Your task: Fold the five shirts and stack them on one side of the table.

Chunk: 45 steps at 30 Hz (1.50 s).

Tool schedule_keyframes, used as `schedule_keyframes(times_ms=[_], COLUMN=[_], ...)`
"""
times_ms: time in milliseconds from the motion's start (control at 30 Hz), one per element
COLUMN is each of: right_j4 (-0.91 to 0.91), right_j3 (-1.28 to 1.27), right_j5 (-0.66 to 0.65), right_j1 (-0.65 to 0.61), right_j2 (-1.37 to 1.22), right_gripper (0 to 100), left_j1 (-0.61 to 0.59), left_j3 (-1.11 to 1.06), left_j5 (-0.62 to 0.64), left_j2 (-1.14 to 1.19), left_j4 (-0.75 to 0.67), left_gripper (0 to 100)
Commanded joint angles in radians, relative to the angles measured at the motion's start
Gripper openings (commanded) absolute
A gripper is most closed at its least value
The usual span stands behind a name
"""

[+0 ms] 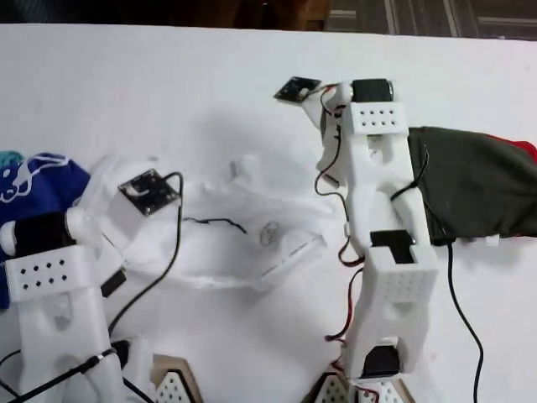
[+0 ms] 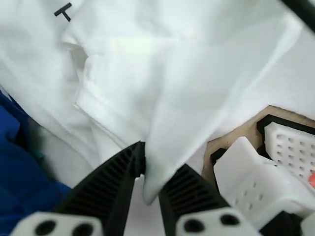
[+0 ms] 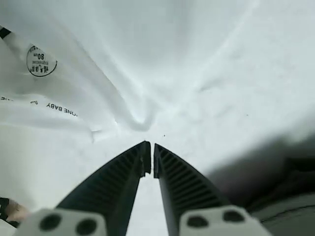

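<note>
The white table [image 1: 126,75] ends at a dark floor [image 1: 419,17] on its far side. The white shirt [image 1: 243,227] lies crumpled mid-table, with bare surface beyond it. A blue shirt [image 1: 33,180] is left of it and a dark shirt [image 1: 478,180] right (red cloth [image 1: 524,147] under). In the wrist views, the left gripper [image 2: 150,164] pinches a fold of the white shirt. The right gripper [image 3: 149,157] has its jaws together near the label [image 3: 42,61].

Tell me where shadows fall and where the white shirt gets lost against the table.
High view: the white shirt nearly merges with the white table, outlined only by faint shadows. Left wrist view: bright fabric, with the darkest shade beside the left gripper. Right wrist view: soft shading in the creases ahead of the right gripper.
</note>
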<state>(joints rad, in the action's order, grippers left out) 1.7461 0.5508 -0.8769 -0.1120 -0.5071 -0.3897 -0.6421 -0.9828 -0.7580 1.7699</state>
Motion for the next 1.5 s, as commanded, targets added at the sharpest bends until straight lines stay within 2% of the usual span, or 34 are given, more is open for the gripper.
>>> schedule_keyframes(times_ms=[0,100,200,300,400,533,900,1067,1200,1300,1467], right_j4=[-0.015,-0.044,-0.045,-0.042,-0.047,-0.081,-0.062,-0.027,0.027,0.027,0.027], right_j3=[0.081,0.227,0.451,0.657,0.779,0.861,0.872,0.873,0.902,0.870,0.580], right_j5=[0.032,0.169,0.249,0.282,0.290,0.385,0.394,0.298,0.284,0.282,0.210], right_j1=[0.016,0.021,0.004,-0.036,-0.068,-0.073,-0.051,-0.061,-0.071,-0.097,-0.197], right_j2=[-0.053,-0.177,-0.300,-0.426,-0.541,-0.650,-0.668,-0.654,-0.590,-0.475,-0.234], right_gripper=[2.4,2.9,10.0,17.6,18.3,18.3,18.3,18.3,18.3,18.3,18.3], left_j1=[-0.009,-0.009,-0.009,-0.009,-0.009,-0.009,-0.009,-0.009,-0.009,0.005,0.135], left_j3=[0.071,0.076,0.076,0.076,0.076,0.076,0.076,0.076,0.085,0.117,0.242], left_j5=[0.008,0.008,0.017,0.051,0.055,0.057,0.057,0.057,0.058,0.124,0.272], left_j2=[-0.015,-0.015,-0.015,-0.015,-0.015,-0.015,-0.015,-0.015,-0.015,-0.009,-0.008], left_j4=[0.018,0.018,0.018,0.020,0.020,0.020,0.020,0.020,0.020,0.017,-0.002], left_gripper=[3,3,3,3,3,3,3,3,3,3,3])
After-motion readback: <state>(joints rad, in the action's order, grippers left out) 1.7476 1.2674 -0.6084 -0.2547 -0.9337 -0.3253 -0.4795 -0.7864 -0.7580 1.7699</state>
